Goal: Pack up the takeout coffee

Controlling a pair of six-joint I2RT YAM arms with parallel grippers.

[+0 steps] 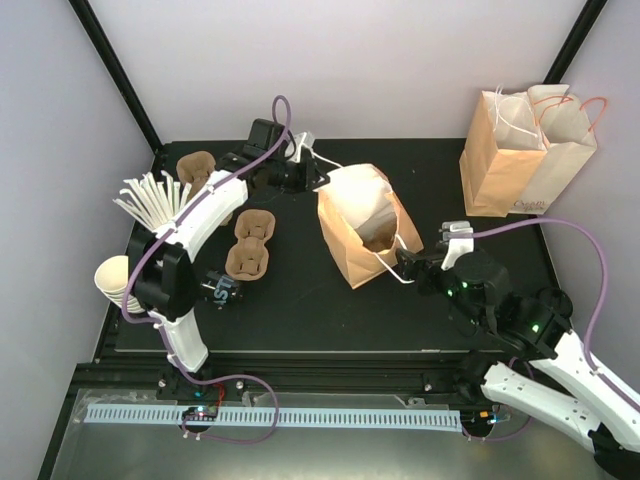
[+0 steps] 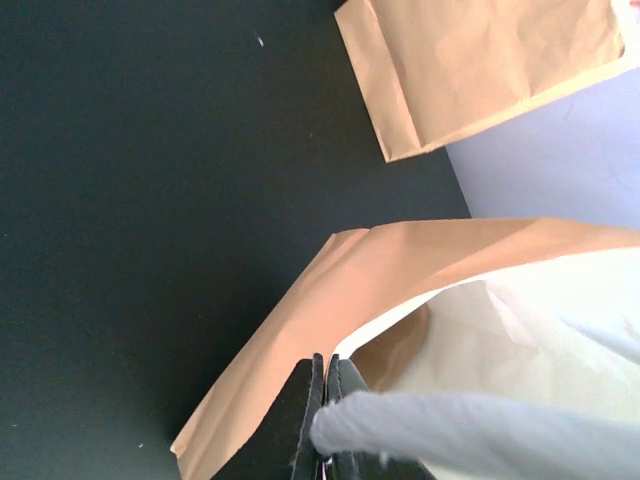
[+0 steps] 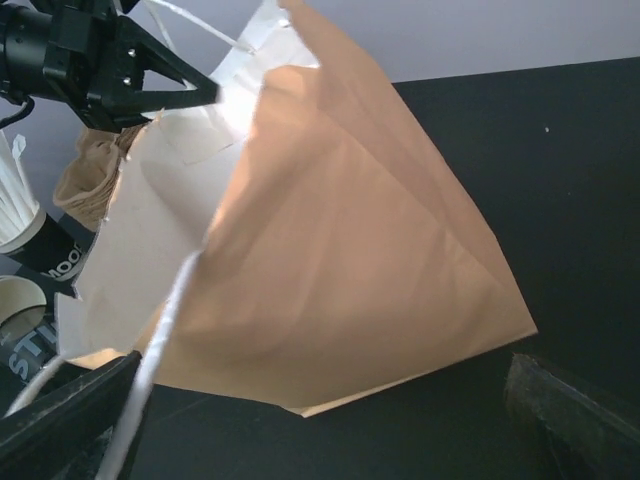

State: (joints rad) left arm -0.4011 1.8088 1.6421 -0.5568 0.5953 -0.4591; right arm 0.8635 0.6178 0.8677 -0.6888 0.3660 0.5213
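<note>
The left arm (image 1: 200,215) arched forward and inward with the left gripper (image 1: 318,176) pinched tight — the right arm (image 1: 560,365) reached toward the middle, the right gripper (image 1: 404,267) spread wide.

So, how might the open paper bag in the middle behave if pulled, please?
Likely floppy: the paper bag has creased, bowed walls. Probably light, thin paper, so it may slide or tip. The left gripper pinches its thin rim, which could tear if yanked.

The middle bag (image 1: 365,225) is tan with white handles (image 2: 450,432); the worktop (image 1: 300,300) black, the carriers (image 1: 250,245) brown, the straws (image 1: 150,200) white, the takeout coffee (image 1: 222,289) black-banded with pale lettering.
</note>
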